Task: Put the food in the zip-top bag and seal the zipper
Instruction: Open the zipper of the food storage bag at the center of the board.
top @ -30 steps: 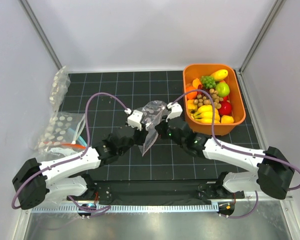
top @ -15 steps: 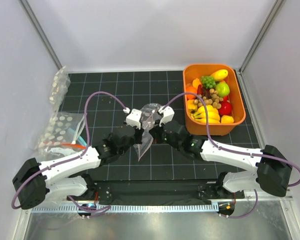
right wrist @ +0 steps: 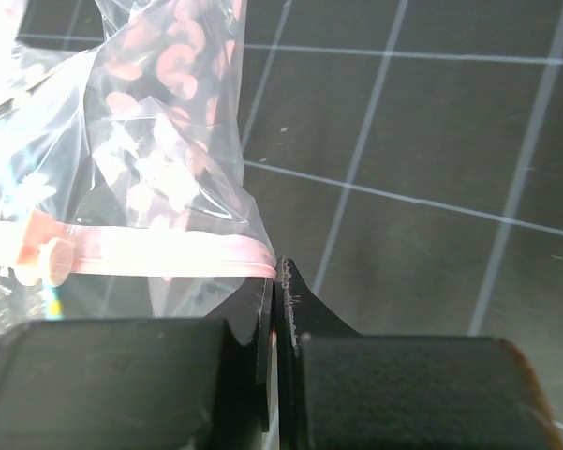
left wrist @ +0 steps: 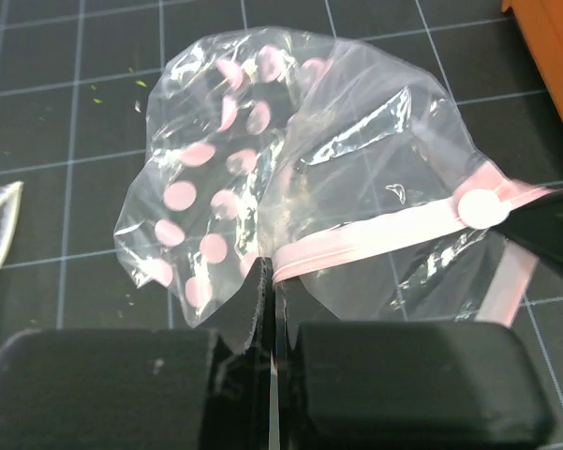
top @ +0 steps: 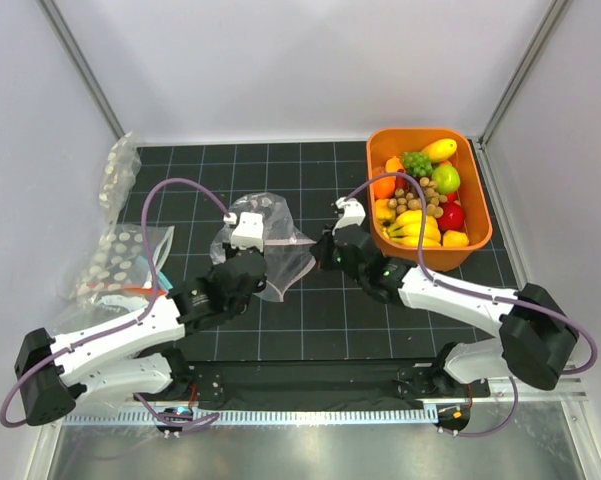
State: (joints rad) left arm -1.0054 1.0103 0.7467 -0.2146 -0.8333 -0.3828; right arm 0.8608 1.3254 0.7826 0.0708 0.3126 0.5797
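My left gripper [left wrist: 270,281] has just clamped the zipper [left wrist: 375,232]; my right gripper [right wrist: 276,281] stays clamped on its other end; the bag [top: 270,245] now stretches between them at mid-worktop. All the food [top: 420,195] sits unbagged in the far-right tub [top: 380,140].

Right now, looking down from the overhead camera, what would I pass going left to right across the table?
Clear plastic bags with bold white dots, clear crinkly zip-top bag with pink dots, orange plastic tub holding glossy toy fruits.
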